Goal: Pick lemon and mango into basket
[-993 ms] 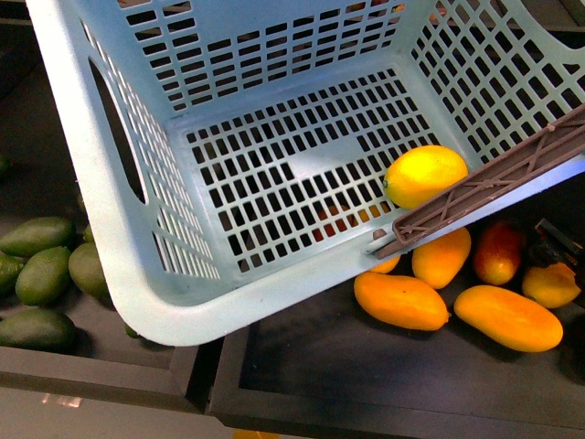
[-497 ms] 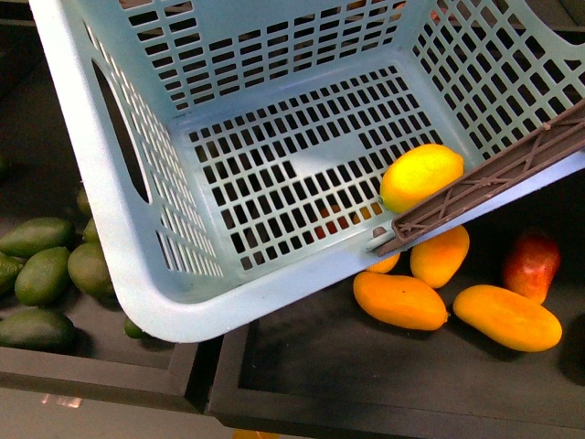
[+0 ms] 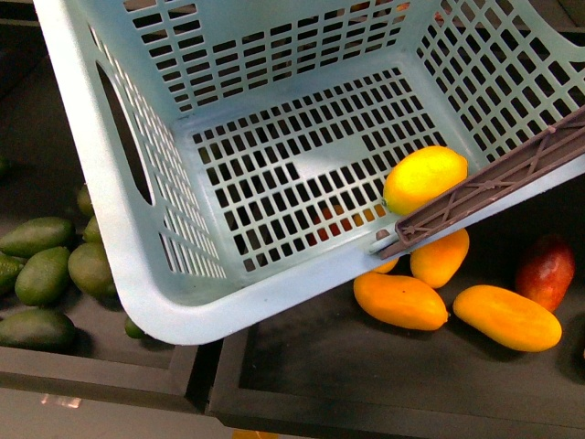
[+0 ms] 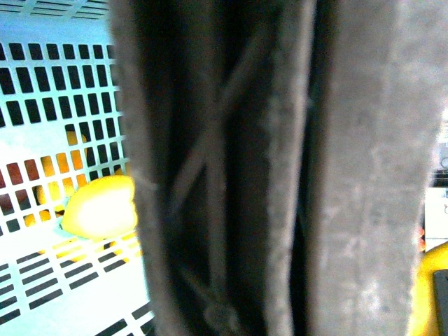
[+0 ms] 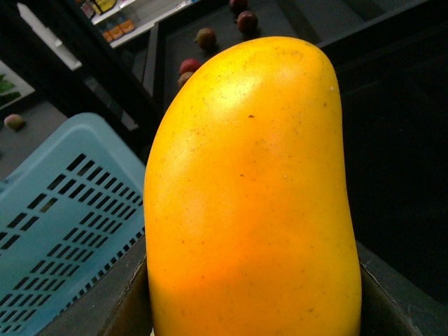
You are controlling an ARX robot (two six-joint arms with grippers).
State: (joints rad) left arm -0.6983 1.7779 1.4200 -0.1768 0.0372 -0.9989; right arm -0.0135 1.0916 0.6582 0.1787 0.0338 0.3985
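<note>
The turquoise basket hangs tilted above the display, filling most of the front view. The lemon lies inside it against its brown handle. My left gripper is shut on that handle, which fills the left wrist view; the lemon shows beside it on the slotted floor. My right gripper is shut on the mango, which fills the right wrist view, lifted beside the basket's wall. Neither gripper shows in the front view, and the held mango is out of view there.
Four orange-yellow mangoes and a dark red one lie in the black tray under the basket. Green oval fruits lie in the left tray. Dark tray edges run along the front.
A mango at the far right of the tray and the right gripper beside it have gone from the front view. The dark red mango has shifted right. The basket stayed nearly still.
</note>
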